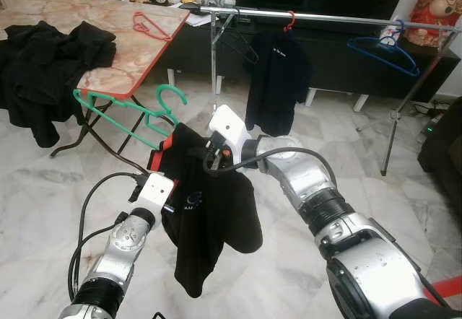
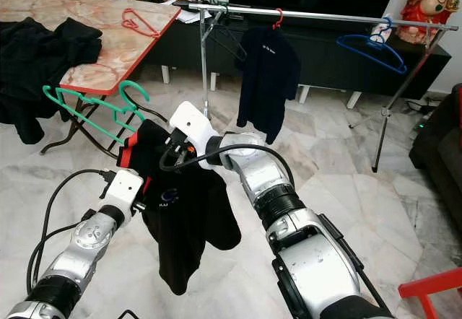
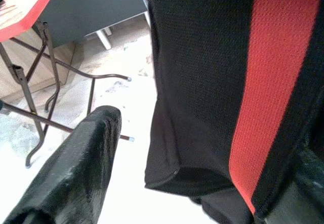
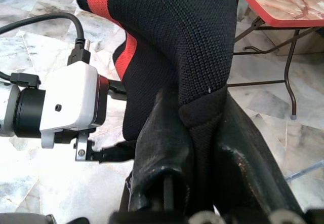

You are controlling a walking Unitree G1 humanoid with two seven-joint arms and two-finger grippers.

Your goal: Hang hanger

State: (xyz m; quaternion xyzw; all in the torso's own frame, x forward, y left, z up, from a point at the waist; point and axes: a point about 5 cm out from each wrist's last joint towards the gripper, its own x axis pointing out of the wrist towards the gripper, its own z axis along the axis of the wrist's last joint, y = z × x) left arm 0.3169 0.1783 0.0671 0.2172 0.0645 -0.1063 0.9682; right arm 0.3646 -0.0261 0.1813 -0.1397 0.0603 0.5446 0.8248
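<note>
A black shirt with a red stripe [image 1: 209, 218] hangs in the air between my two arms, over the marble floor. A green hanger [image 1: 119, 110] sticks out from its top towards the left, hook [image 1: 173, 94] upward. My right gripper [image 4: 200, 112] is shut on a fold of the shirt's fabric near its top [image 1: 207, 156]. My left gripper [image 3: 202, 148] is lower, at the shirt's left side [image 1: 172, 207]; its fingers [image 3: 76, 173] stand wide apart with the shirt's collar between them. The silver clothes rail [image 1: 325, 17] stands beyond.
On the rail hang a black shirt on a red hanger [image 1: 278, 81], a blue hanger [image 1: 382, 48] and a black hanger [image 1: 242, 45]. A folding table [image 1: 108, 81] at left carries black clothes [image 1: 43, 59] and a red hanger [image 1: 151, 24]. A dark TV cabinet [image 1: 339, 52] stands behind.
</note>
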